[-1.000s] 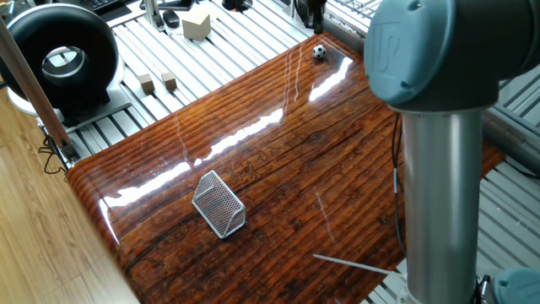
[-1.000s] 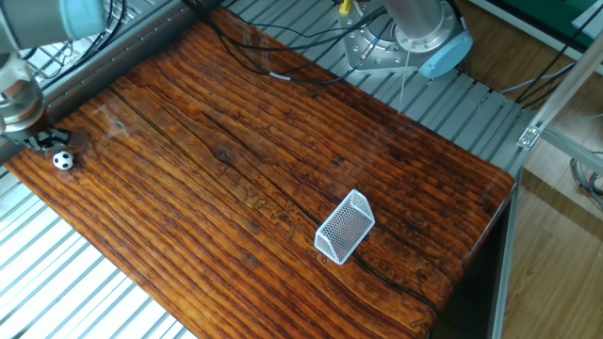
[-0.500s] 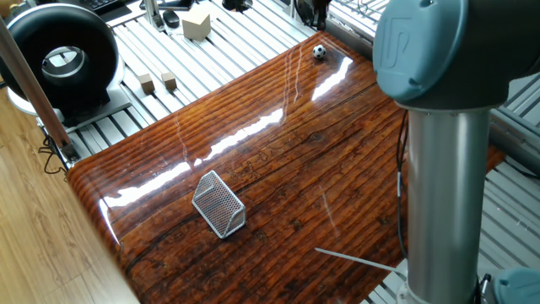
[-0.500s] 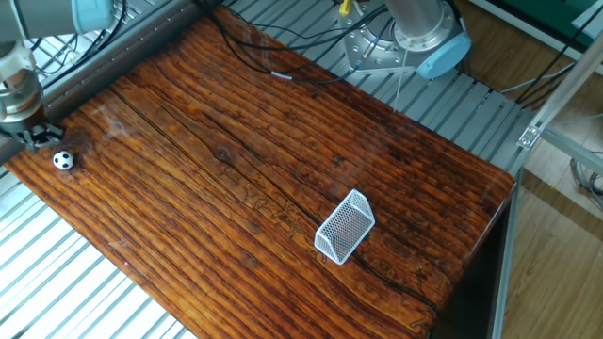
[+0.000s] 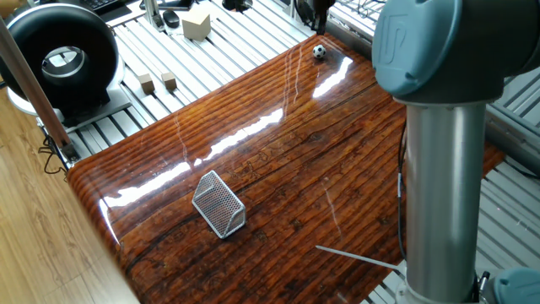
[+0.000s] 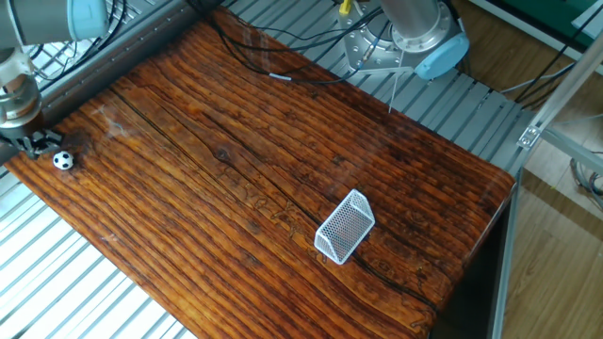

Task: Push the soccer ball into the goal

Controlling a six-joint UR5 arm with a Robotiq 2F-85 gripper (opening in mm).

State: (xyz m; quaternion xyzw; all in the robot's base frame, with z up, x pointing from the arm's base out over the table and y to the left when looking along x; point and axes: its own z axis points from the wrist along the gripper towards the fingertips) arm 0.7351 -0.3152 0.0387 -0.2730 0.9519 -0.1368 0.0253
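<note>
Over the last second the gripper (image 6: 36,143) has slid left and slightly down to sit just behind the soccer ball (image 6: 62,160), which has not moved from the far-left corner of the wooden board (image 6: 236,169); I read this as lining up, push not begun. Fingers look nearly closed on nothing, though the view is too small to be sure. Ball lies close to the board edge, goal (image 6: 345,226) well apart to the right across bare wood.
</note>
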